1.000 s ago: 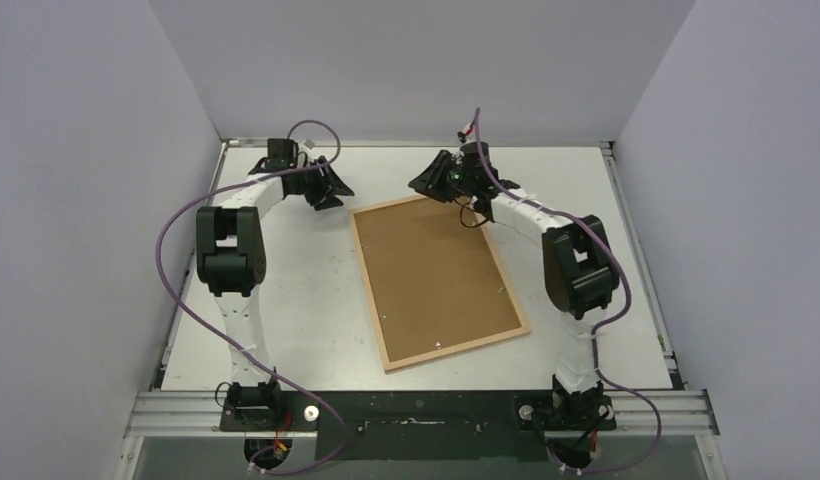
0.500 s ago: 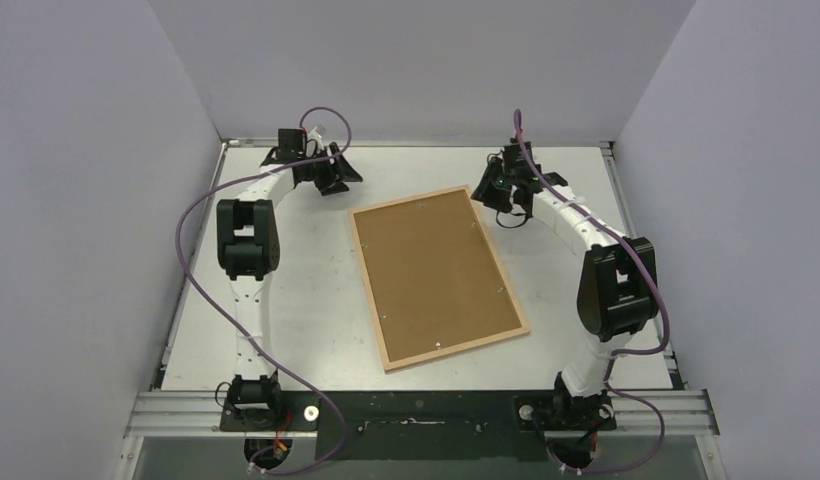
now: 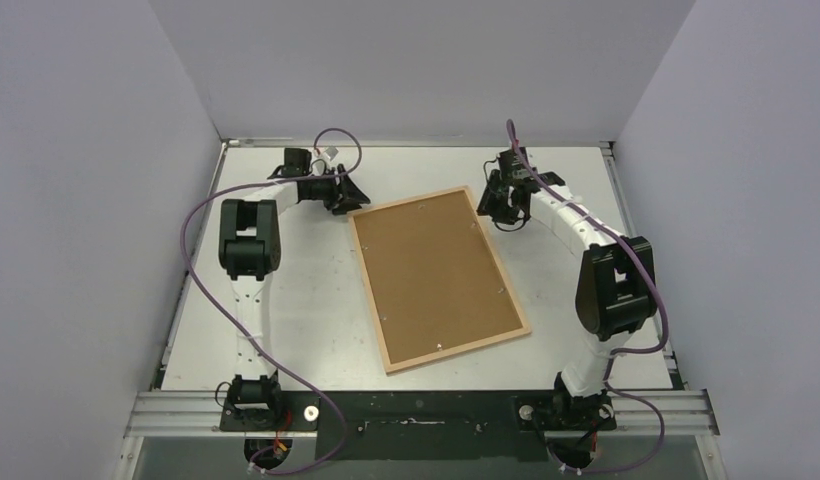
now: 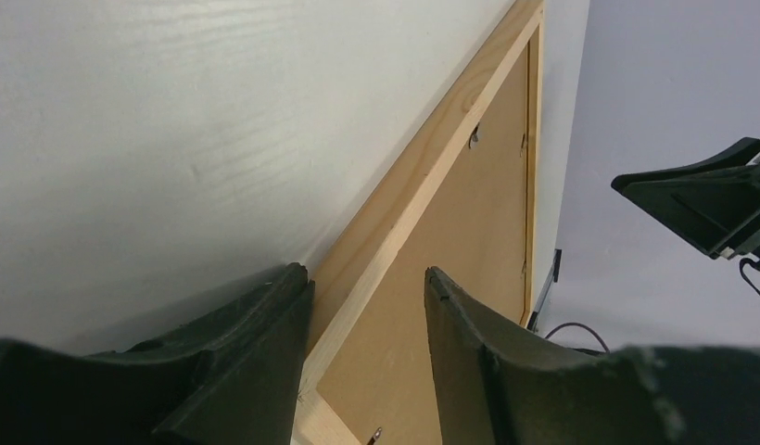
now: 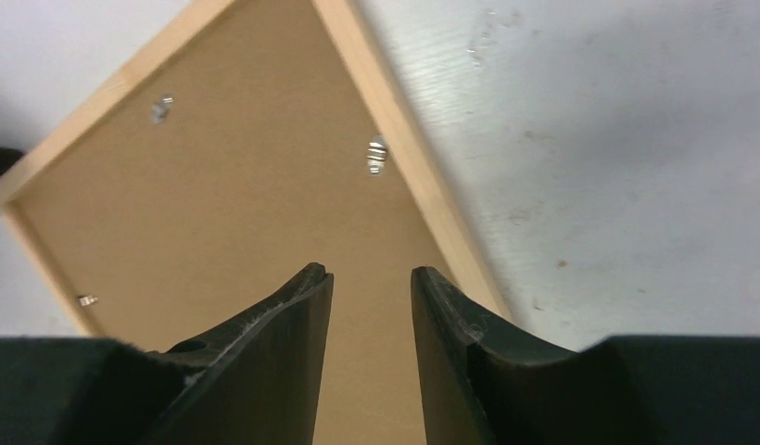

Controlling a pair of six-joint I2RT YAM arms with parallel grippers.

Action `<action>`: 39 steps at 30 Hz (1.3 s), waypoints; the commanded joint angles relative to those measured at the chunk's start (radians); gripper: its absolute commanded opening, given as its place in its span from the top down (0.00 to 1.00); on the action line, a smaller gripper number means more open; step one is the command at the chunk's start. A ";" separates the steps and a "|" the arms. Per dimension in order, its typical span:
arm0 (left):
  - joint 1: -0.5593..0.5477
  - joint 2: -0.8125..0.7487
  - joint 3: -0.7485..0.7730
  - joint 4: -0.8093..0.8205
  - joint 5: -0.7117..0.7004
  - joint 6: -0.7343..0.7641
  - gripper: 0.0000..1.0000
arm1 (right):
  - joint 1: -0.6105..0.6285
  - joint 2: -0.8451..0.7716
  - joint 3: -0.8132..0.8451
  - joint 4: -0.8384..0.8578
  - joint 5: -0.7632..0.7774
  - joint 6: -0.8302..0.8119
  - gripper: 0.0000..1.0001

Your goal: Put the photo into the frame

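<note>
Frame (image 4: 421, 190) lies back-up mid-table (image 3: 286, 300); left gripper (image 4: 365, 275) part-open astride its far-left corner rail, right gripper (image 5: 371, 272) slightly open, empty, over far-right corner.

The top camera is looking down from behind the arm bases, taking in the white table (image 3: 316, 300) from afar. The left wrist camera is sighting low and close past the black two-finger left claw (image 4: 365, 273) along the thin light-wood rectangular frame (image 4: 418, 185) ahead of it; the right one is staring down past the black right claw (image 5: 369, 272) onto that same frame, shared by all three views.
</note>
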 commanded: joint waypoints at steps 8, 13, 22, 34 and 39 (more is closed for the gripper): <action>0.017 -0.201 -0.251 -0.042 -0.011 0.053 0.69 | -0.005 -0.047 0.007 -0.209 0.175 -0.206 0.49; 0.021 -0.311 -0.437 0.026 -0.018 -0.008 0.76 | -0.002 -0.082 -0.064 -0.129 -0.009 -0.178 0.51; 0.019 -0.469 -0.681 0.077 -0.052 -0.070 0.77 | 0.108 0.005 -0.023 0.047 -0.181 -0.087 0.68; 0.020 -0.484 -0.620 -0.022 -0.080 0.008 0.69 | 0.181 0.257 0.089 0.198 -0.238 0.109 0.80; 0.023 -0.505 -0.680 -0.012 -0.076 0.007 0.72 | 0.200 0.318 0.121 0.293 -0.276 0.173 0.80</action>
